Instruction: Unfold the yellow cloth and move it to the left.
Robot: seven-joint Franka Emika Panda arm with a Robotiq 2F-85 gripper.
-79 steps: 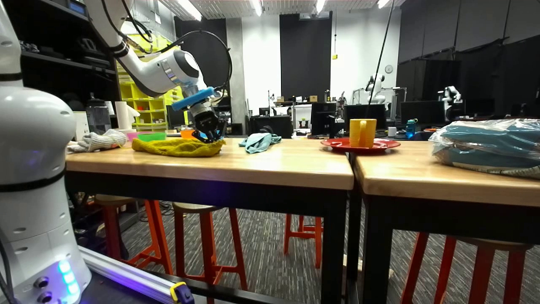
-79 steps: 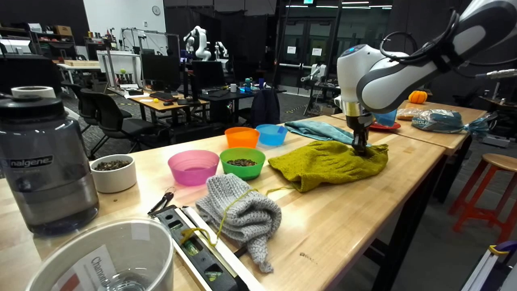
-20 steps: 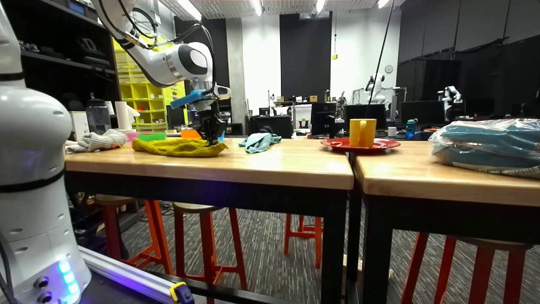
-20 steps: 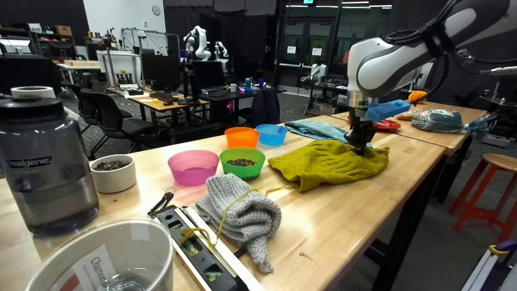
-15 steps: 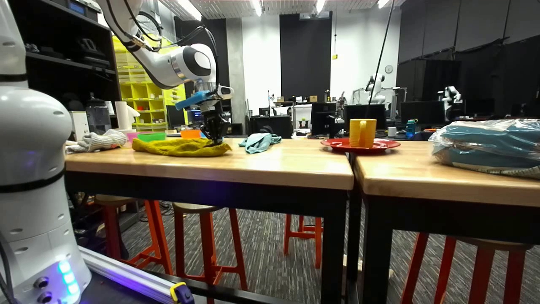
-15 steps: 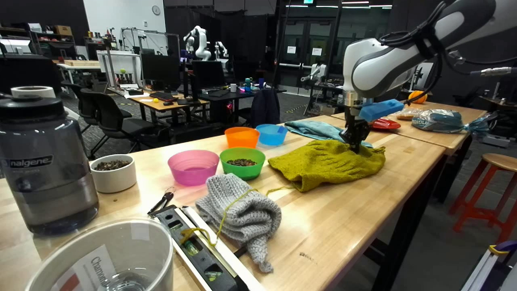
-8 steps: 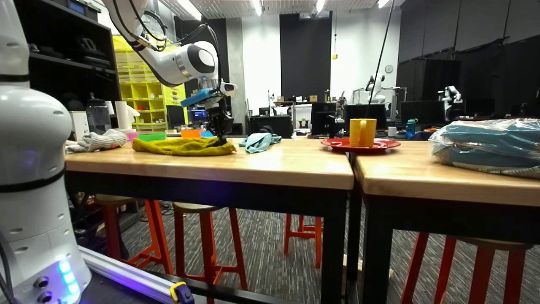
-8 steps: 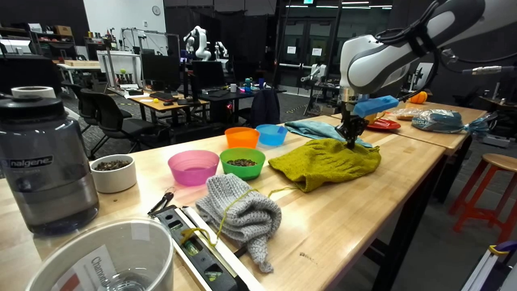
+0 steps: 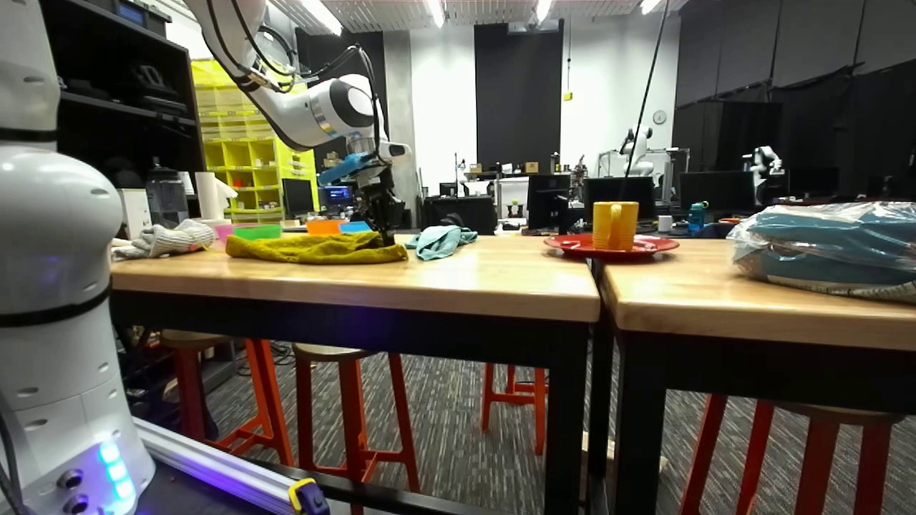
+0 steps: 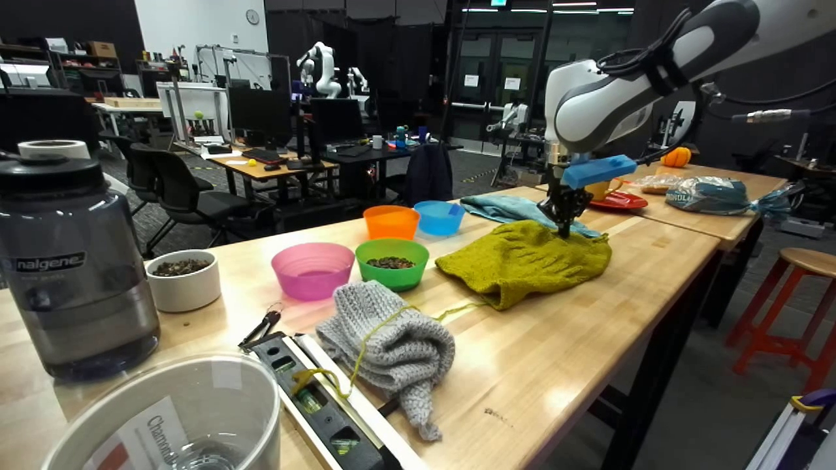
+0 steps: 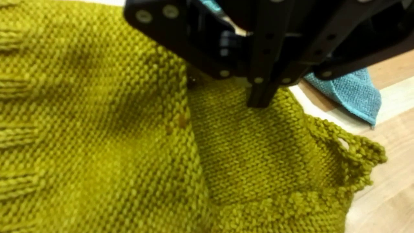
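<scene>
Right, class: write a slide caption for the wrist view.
Closed black gripper over mustard-yellow knitted cloth, a corner of blue textured cloth nearby.

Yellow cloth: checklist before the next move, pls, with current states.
1. Claw shut: ok, tips together in the wrist view.
2. Yellow cloth gripped: cannot tell; tips seem to touch it, no pinch shows.
3. Yellow cloth unfolded: not ok, one layer lies over another.
4. Yarn clear of other things: not ok, it crosses the grey knit to the spirit level.
5. Green bowl apart from yellow cloth: ok.
6. Blue cloth apart from yellow cloth: cannot tell; the wrist view shows a gap, but part is hidden.
</scene>
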